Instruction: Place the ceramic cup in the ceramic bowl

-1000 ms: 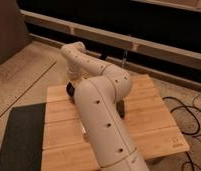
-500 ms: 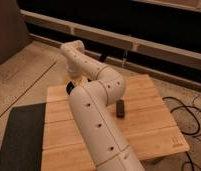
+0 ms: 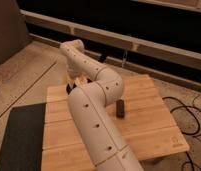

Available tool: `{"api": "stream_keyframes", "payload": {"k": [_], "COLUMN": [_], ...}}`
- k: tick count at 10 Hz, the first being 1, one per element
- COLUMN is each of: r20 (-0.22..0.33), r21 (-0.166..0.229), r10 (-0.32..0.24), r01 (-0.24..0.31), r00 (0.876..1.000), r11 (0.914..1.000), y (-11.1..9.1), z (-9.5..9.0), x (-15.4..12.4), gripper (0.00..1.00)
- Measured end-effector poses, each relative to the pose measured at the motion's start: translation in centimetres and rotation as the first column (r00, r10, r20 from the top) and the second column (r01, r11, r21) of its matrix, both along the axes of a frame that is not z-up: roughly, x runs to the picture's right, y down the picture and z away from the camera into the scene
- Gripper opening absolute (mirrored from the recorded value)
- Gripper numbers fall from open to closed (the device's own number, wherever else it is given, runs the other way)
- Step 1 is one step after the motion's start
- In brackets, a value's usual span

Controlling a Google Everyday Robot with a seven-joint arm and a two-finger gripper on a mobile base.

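The end effector (image 3: 74, 82) sits left of frame centre, behind the arm (image 3: 94, 115); its grip state cannot be told. A black block (image 3: 120, 108) lies on the worktop (image 3: 154, 125).

a wooden slatted table (image 3: 149, 125) carries a small black block (image 3: 120, 108); the claw is hidden behind the arm.

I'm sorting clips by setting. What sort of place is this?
Probably a lab or workshop. A bare wooden table stands on a speckled hard floor, with loose cables beside it. The gripper is hidden behind the arm, at the table's far left edge.
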State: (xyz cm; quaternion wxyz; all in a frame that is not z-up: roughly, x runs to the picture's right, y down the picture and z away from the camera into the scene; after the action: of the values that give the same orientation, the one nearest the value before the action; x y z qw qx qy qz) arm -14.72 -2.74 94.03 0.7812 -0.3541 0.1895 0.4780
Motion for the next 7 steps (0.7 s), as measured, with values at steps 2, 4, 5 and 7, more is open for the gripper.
{"api": "stream_keyframes", "payload": {"k": [2,4,5,7], "r20": [-0.001,0.014,0.02,0.012], "r21": [0.011,0.058,0.079,0.131], "r10": [-0.002,0.004,0.013,0.06], "r01": [0.002,-0.004,-0.015,-0.061], "r00": [1.0,1.0,1.0,0.998], "r11": [0.9999,0.9983,0.9968,0.9895], "y": [-0.7,-2.7,-3.4,-5.3], "z": [-0.7,-2.8,-3.7,-6.9], "x": [-0.4,-2.1,-2.7,-2.7], "gripper": [0.8,0.8,0.8,0.8]}}
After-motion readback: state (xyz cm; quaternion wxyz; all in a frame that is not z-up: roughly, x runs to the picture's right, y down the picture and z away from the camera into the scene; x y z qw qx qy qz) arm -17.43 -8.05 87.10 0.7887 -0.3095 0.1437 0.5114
